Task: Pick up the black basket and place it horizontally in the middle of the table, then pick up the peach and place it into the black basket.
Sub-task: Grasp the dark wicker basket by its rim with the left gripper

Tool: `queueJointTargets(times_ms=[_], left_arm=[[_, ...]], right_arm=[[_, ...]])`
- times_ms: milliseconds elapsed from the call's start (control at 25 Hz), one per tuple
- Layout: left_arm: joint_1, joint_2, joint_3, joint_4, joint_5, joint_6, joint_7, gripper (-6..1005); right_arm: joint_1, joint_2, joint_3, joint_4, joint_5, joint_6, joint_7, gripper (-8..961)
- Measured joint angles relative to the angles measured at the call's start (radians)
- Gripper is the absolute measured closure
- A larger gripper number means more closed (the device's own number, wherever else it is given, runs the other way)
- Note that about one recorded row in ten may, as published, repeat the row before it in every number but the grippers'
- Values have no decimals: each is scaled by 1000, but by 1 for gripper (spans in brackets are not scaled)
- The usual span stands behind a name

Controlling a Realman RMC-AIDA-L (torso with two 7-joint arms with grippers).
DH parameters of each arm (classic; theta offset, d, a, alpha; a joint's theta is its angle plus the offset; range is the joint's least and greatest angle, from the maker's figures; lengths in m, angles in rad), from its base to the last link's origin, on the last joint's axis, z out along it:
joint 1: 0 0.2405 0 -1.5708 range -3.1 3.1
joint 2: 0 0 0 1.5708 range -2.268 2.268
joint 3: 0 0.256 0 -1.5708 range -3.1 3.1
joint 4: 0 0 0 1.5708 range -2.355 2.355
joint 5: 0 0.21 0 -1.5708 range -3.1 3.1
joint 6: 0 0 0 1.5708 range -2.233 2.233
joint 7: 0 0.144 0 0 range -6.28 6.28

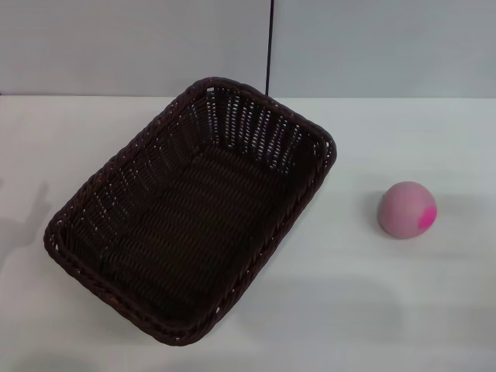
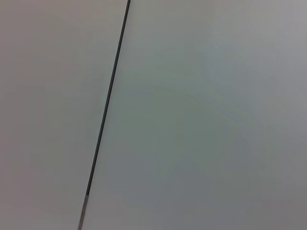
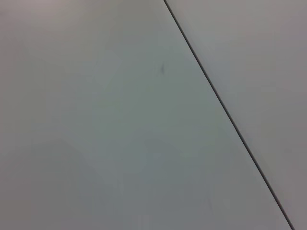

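Dark woven wicker, the basket [image 1: 190, 213] sits on the white table [image 1: 387, 310], left of centre in my head view. Its long axis runs diagonally, from near-left to far-right, so it's skewed to the table edge. It's upright, opening up, nothing inside. The near-left interior is deep in shadow, so I can't read the weave well there. The peach [image 1: 407, 209] rests on the table to the right of the basket, well apart from it, magenta blotch facing right.

Neither tool shows in any view, so I can't tell whether either one is wide or narrow, but neither is touching the basket or the peach. Both wrist views give me only a plain grey surface crossed by a thin dark line [image 2: 108, 100] [image 3: 225, 110]. A similar dark vertical line [image 1: 269, 46] runs down the wall behind the basket.
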Motion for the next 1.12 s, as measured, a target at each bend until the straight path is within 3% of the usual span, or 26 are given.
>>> queueJointTargets(times_ms=[320, 400, 480, 560, 600, 640, 680, 760, 840, 920, 1000, 1040, 1080, 1120], left_arm=[[6, 1, 14, 18, 0, 3, -29, 231], [22, 10, 57, 142, 25, -3, -148, 232], [26, 12, 65, 175, 37, -4, -184, 233], [41, 22, 78, 350, 114, -6, -369, 234], [47, 29, 74, 510, 191, -11, -531, 235], [47, 29, 74, 510, 191, -11, -531, 235], [46, 32, 73, 696, 296, -21, -713, 236], [36, 31, 74, 839, 382, -27, -838, 237], [36, 31, 74, 839, 382, -27, -838, 238], [-22, 25, 79, 1132, 627, -16, -1107, 239], [-73, 19, 80, 1271, 755, 12, -1229, 241], [-137, 4, 82, 1418, 906, 50, -1355, 241], [-137, 4, 82, 1418, 906, 50, -1355, 242], [-183, -3, 120, 1502, 999, 65, -1455, 242]], right_arm=[[5, -2, -2, -2, 0, 4, 0, 312], [-6, -1, -1, -3, 0, 5, 0, 312], [-10, -1, 1, -3, 1, 7, 0, 312], [-14, -1, 2, -4, 4, 6, 0, 312], [-16, -2, 3, -10, 5, 1, 0, 312], [-16, -2, 3, -10, 5, 1, 0, 312], [-17, -2, 3, -14, 5, -3, 1, 312], [-20, -2, 3, -22, 6, -9, 7, 312], [-23, -2, 3, -24, 6, -10, 11, 313], [-24, -2, 3, -25, 6, -10, 11, 313], [-26, -1, 3, -30, 7, -12, 12, 313], [-26, -1, 3, -32, 7, -14, 12, 313], [-26, -1, 3, -33, 7, -16, 13, 313], [-26, -2, 3, -34, 8, -18, 13, 313]])
